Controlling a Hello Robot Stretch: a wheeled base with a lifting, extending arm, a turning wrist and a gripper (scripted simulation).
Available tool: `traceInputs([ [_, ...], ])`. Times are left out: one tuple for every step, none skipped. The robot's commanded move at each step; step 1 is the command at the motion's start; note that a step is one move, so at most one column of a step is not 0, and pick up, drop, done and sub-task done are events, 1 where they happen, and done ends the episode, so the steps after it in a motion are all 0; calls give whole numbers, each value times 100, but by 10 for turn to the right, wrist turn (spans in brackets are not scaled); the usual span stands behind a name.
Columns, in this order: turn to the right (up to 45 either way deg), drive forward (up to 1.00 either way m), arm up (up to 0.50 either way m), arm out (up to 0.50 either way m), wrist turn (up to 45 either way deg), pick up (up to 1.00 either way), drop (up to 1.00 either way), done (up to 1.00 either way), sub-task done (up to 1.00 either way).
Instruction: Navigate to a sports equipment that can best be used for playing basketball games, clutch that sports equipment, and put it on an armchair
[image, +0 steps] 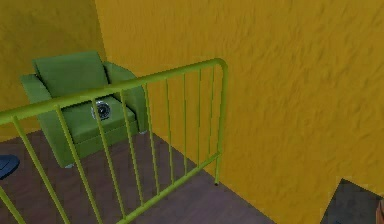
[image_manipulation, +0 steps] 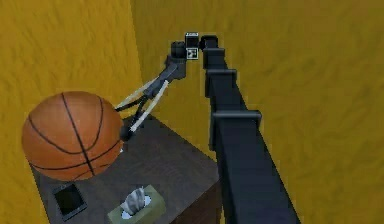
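Obs.: my gripper (image_manipulation: 130, 122) is at the orange basketball with black seams (image_manipulation: 72, 135), left of centre in the arm side view.
My dark square arm bar (image_manipulation: 240, 140) rises from the bottom edge to upper centre, and the thin fingers (image_manipulation: 147, 104) slant down-left to the ball's right edge. The ball's underside overlaps the dark brown tabletop (image_manipulation: 180, 165), but I hold it clear of the table; I cannot tell how wide the fingers are set. A pale tissue box (image_manipulation: 135, 205) and a small dark square item (image_manipulation: 68, 200) sit lower on the table. In the forward view, upper left, the green upholstered armchair (image: 70, 72) stands behind a yellow-green metal railing (image: 220, 120), with a small grey round object (image: 103, 108) on its seat.
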Motion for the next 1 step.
traceInputs([
  [0, 0, 0, -44, 0, 0, 0, 0, 0],
])
